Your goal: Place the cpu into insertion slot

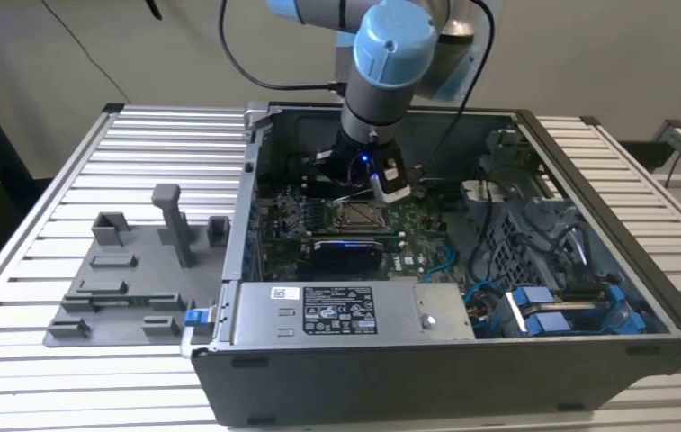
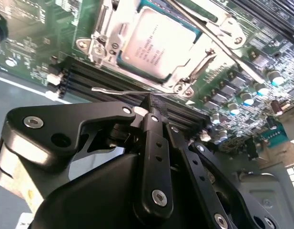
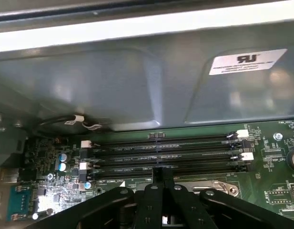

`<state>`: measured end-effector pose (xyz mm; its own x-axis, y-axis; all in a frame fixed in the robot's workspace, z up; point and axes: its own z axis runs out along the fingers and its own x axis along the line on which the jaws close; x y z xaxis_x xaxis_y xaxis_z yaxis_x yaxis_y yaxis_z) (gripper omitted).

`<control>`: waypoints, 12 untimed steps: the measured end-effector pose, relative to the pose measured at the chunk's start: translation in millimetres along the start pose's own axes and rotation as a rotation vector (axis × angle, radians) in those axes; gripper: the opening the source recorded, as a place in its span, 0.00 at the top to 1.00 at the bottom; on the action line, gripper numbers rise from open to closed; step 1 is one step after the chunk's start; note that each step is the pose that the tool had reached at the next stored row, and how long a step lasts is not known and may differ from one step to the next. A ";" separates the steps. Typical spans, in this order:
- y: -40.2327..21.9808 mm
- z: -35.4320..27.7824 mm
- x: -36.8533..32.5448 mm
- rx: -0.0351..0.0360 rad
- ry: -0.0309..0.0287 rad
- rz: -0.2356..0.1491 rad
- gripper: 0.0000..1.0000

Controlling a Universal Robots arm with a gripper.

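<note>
gripper (image 2: 150, 104) fingers pressed together, nothing between them; tip hangs over long black connector strips (image 3: 161, 149), just beside insertion slot (image 2: 100, 45). cpu (image 2: 158, 45) lies flat inside slot's shiny frame, apart from fingers. thin wire lever (image 2: 113, 89) near fingertip. all inside open computer case (image 1: 316, 378).
</note>
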<state>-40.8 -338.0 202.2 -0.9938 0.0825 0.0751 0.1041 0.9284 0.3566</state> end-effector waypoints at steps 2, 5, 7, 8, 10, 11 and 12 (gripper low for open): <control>0.0 -0.1 -2.9 0.0001 0.0001 0.000 0.89; -0.1 -0.1 -7.5 -0.0001 0.0002 -0.001 0.89; -0.1 -0.2 -10.6 0.0001 0.0004 -0.001 0.89; -0.1 -0.2 -12.1 0.0003 0.0005 -0.001 0.89; -0.1 0.0 -14.8 0.0003 0.0005 -0.001 0.89; 0.0 0.1 -16.3 0.0002 0.0006 -0.002 0.89; -0.1 0.2 -17.7 -0.0001 0.0006 -0.002 0.89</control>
<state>-23.2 -339.5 200.6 -0.9939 0.0805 0.0750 0.1021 0.9286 0.3568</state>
